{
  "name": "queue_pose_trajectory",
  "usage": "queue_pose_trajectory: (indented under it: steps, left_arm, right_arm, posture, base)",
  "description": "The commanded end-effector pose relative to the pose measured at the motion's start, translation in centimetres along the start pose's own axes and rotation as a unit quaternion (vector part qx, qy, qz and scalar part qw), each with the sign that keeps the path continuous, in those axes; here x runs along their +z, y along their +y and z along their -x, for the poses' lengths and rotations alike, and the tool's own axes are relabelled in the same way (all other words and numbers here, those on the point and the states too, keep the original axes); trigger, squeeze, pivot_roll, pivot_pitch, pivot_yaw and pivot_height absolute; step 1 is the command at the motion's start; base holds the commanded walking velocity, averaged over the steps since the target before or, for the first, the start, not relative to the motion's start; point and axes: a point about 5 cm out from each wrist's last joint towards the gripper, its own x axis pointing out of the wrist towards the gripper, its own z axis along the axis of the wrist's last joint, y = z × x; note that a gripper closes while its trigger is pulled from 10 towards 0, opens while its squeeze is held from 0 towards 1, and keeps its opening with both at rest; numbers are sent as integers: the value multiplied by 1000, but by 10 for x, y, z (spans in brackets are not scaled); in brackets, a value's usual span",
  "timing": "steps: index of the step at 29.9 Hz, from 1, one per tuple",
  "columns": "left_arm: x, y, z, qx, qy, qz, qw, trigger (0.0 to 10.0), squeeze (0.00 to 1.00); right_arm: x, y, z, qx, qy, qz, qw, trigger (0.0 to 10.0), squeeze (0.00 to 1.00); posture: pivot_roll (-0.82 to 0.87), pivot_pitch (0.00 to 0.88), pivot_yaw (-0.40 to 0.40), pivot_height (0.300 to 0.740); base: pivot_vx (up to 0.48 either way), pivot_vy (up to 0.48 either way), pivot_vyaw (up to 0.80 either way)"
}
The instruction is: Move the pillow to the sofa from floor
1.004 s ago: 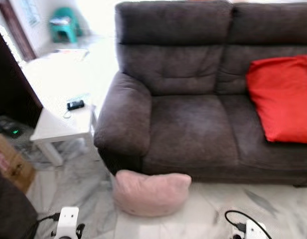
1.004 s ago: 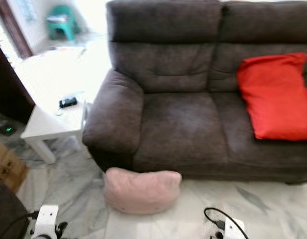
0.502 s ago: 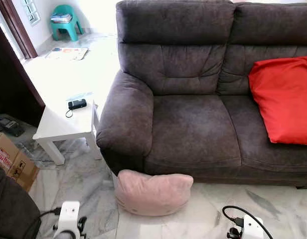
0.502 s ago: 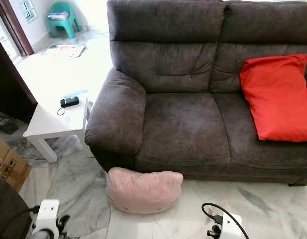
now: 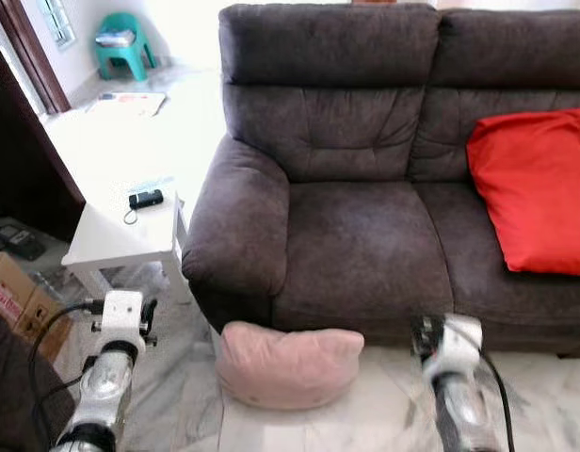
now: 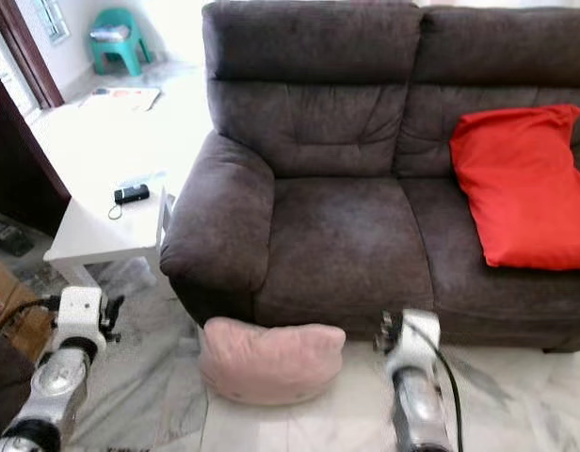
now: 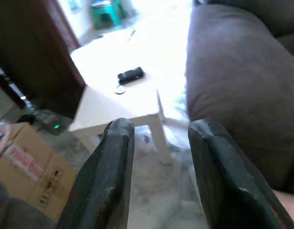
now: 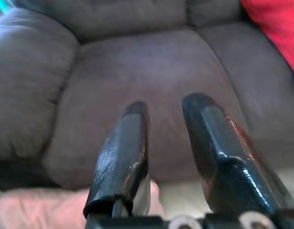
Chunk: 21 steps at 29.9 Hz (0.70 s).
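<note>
A pale pink pillow (image 5: 290, 365) lies on the marble floor against the front of the dark grey sofa (image 5: 365, 245), below its left armrest. My left arm (image 5: 119, 325) is raised to the pillow's left, near the white table. In the left wrist view the left gripper (image 7: 159, 130) is open, pointing at the table leg and the sofa armrest. My right arm (image 5: 450, 347) is raised to the pillow's right, in front of the seat. The right gripper (image 8: 166, 107) is open, aimed at the seat cushion, with the pillow (image 8: 42, 210) low in that picture.
A red pillow (image 5: 535, 188) leans on the sofa's right seat. A white side table (image 5: 111, 240) with a small black device (image 5: 144, 198) stands left of the armrest. A cardboard box (image 5: 12, 301) sits at the far left, and a teal stool (image 5: 120, 47) far back.
Both arms have come up from the bottom edge, the left beside the table and the right in front of the seat. The pillow has not moved.
</note>
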Motion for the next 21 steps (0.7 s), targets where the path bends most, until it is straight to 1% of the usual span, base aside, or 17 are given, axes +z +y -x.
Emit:
queue_pose_trajectory:
  steps: [1,3,6,7,9,11,12,14,15,16,17,19,20,21]
  left_arm:
    - [-1,8,4,12,-7,9,1000,10000,0]
    - [3,11,5,17,-27,7,999,10000,0]
    - [6,14,6,24,-37,10,999,10000,0]
    - [8,15,6,26,-43,7,999,10000,0]
    - [20,16,1,30,-68,4,997,10000,0]
    - [22,15,0,30,-72,5,997,10000,0]
    - [30,7,-2,18,-88,12,996,10000,0]
    - [36,-2,-4,0,-100,9,995,10000,0]
    - [43,-12,-5,-19,-113,8,993,10000,0]
    - [43,-12,-5,-19,-113,8,993,10000,0]
    - [50,-23,-8,-39,-124,11,992,10000,0]
    - [54,-31,-10,-54,-126,12,990,10000,0]
    - [55,-35,-10,-60,-125,13,990,10000,0]
    - [55,-37,-11,-67,-125,13,990,10000,0]
  right_arm:
    - [-10,0,7,-4,13,-7,1000,10000,0]
    - [-4,1,5,3,-6,-5,1000,10000,0]
    - [-1,2,4,8,-13,-2,1000,10000,0]
    - [0,2,4,8,-15,-2,1000,10000,0]
    - [3,0,3,12,-25,2,1000,10000,0]
    - [3,0,3,13,-27,3,1000,10000,0]
    - [5,1,3,24,-31,5,999,10000,0]
    - [6,1,3,26,-32,7,999,10000,0]
    - [8,-2,2,24,-34,9,999,10000,0]
    - [8,-2,2,24,-34,9,999,10000,0]
    - [7,-11,3,3,-31,14,999,10000,0]
    - [7,-20,6,-26,-34,12,999,10000,0]
    - [7,-25,7,-38,-38,7,999,10000,0]
    - [7,-27,8,-42,-41,6,998,10000,0]
  posture:
    - [175,0,-42,740]
    - [182,0,-65,740]
    - [190,0,-83,740]
    - [201,0,-110,740]
    - [224,0,-136,740]
    - [227,0,-139,740]
    - [239,0,-149,740]
    - [247,0,-146,740]
    - [241,0,-121,740]
    - [241,0,-121,740]
    - [229,0,-91,740]
    - [207,0,-57,740]
    - [182,0,-18,740]
    - [182,0,-18,740]
  base:
    - [0,0,0]
    - [0,0,0]
    - [0,0,0]
    - [0,0,0]
    - [0,0,0]
    - [0,0,0]
    - [0,0,0]
    - [0,0,0]
    - [0,0,0]
    - [0,0,0]
    - [0,0,0]
    - [0,0,0]
    - [0,0,0]
    - [0,0,0]
